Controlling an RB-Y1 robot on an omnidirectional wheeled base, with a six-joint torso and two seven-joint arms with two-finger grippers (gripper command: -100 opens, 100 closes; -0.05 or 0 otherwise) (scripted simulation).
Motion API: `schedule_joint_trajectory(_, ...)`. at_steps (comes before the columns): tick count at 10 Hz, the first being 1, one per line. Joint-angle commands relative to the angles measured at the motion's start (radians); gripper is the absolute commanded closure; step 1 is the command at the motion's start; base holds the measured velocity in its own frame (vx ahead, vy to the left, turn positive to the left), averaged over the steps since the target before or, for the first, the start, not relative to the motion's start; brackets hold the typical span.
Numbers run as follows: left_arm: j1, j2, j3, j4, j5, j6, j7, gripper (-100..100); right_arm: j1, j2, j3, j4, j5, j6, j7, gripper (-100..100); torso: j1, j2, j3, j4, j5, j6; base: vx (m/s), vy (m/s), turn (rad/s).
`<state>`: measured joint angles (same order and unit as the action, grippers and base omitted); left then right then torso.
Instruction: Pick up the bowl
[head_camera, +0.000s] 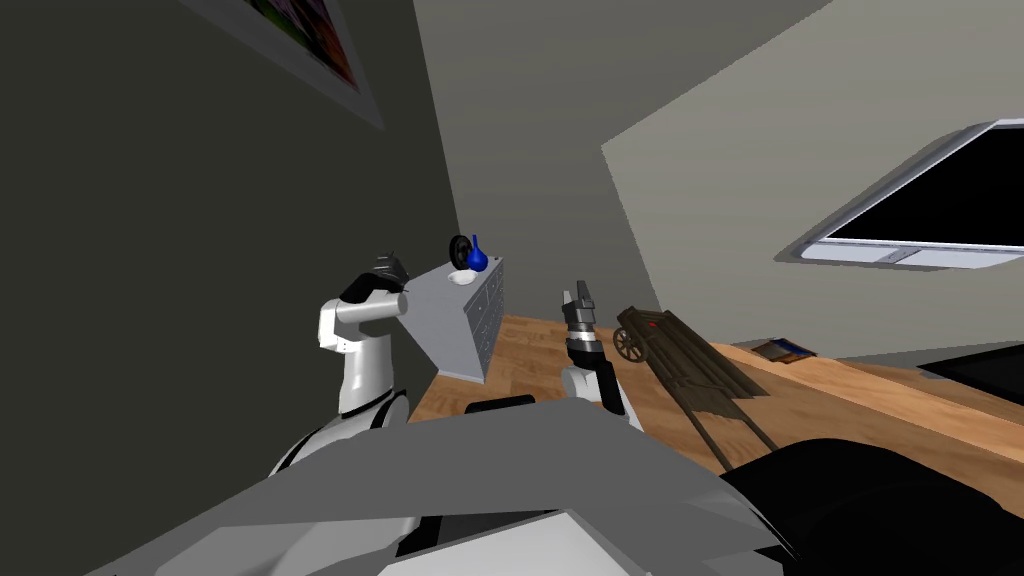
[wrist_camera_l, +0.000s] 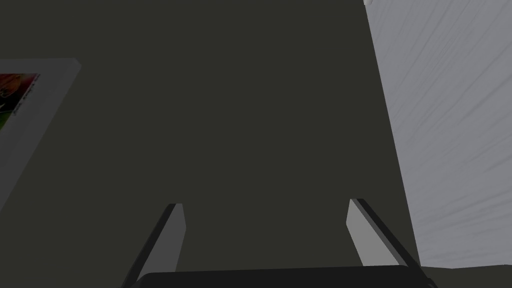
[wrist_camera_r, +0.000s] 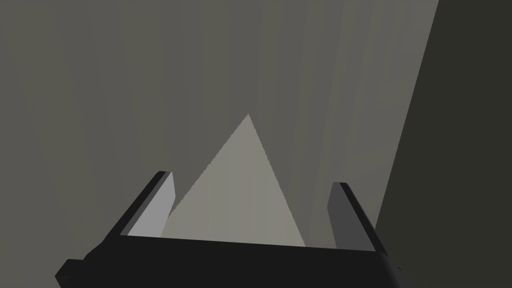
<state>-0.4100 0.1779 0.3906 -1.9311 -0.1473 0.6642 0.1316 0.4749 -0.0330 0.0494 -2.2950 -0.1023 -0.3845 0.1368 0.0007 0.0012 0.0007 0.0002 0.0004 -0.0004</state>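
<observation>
The left pincer, blades standing apart with nothing between them, is raised at the near end of a light grey chest of drawers and faces a dark wall. In the head view the same pincer tops a bent white forearm just left of the chest's near corner. The chest's pale, streaked surface runs along one side of the open blades, and a framed picture hangs on the wall to the other side.

Farther along the chest's top, well apart from the left pincer, the small white bowl sits around the middle. A blue vase stands just behind it, beside a black round object.

The right pincer is held up in front of the torso, to the right of the chest and above the wooden floor. Its wrist view shows its blades apart too and gripping nothing.

To that pincer's right a dark wooden cart with a spoked wheel rests on the floor. A small flat item lies beyond it near the wall. Higher on that wall, a pale window frame encloses a black area.
</observation>
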Motion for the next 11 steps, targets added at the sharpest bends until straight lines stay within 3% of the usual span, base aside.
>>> schedule_joint_trajectory(1, -0.01, 0.001, 0.004, 0.003, -0.002, 0.034, 0.001, -100, 0.0, 0.0, 0.0, 0.0, 0.0, 0.0, 0.0, 0, 0.0, 0.0, 0.0, 0.0, 0.0, 0.0, -0.014, 0.01, 0.005)
schedule_joint_trajectory(2, -0.058, 0.001, 0.025, 0.022, -0.018, 0.071, 0.003, -100, 0.0, 0.0, 0.0, 0.0, 0.0, 0.0, 0.0, 0, 0.0, 0.0, 0.0, 0.0, 0.0, 0.0, -0.022, 0.019, -0.071)
schedule_joint_trajectory(4, -0.062, 0.001, 0.025, 0.022, -0.018, 0.111, 0.003, -100, 0.0, 0.0, 0.0, 0.0, 0.0, 0.0, 0.0, 0, 0.0, 0.0, 0.0, 0.0, 0.0, 0.0, -0.015, 0.013, -0.023)
schedule_joint_trajectory(5, -0.108, 0.0, 0.046, 0.04, -0.034, 0.148, 0.004, -100, 0.0, 0.0, 0.0, 0.0, 0.0, 0.0, 0.0, 0, 0.0, -0.001, 0.0, 0.0, 0.0, 0.0, -0.015, 0.01, -0.079)
schedule_joint_trajectory(7, -0.111, 0.0, 0.046, 0.04, -0.034, 0.188, 0.004, -100, 0.0, 0.0, 0.0, 0.0, 0.0, 0.0, 0.0, 0, 0.0, -0.001, 0.0, 0.0, 0.0, 0.0, -0.011, 0.013, -0.019)
schedule_joint_trajectory(8, -0.159, -0.001, 0.065, 0.058, -0.05, 0.23, 0.004, -100, 0.0, 0.0, 0.0, 0.0, 0.0, 0.0, 0.0, 0, 0.0, -0.001, -0.001, 0.0, 0.0, 0.0, -0.011, 0.012, -0.082)
schedule_joint_trajectory(10, -0.159, -0.001, 0.065, 0.058, -0.05, 0.265, 0.004, -100, 0.0, 0.0, 0.0, 0.0, 0.0, 0.0, 0.0, 0, 0.0, -0.001, -0.001, 0.0, 0.0, 0.0, -0.008, 0.011, -0.022)
schedule_joint_trajectory(11, -0.203, -0.002, 0.082, 0.076, -0.065, 0.305, 0.004, -100, 0.0, 0.0, 0.0, 0.0, 0.0, 0.0, 0.0, 0, 0.0, -0.001, -0.001, 0.0, 0.0, 0.0, -0.008, 0.011, -0.08)
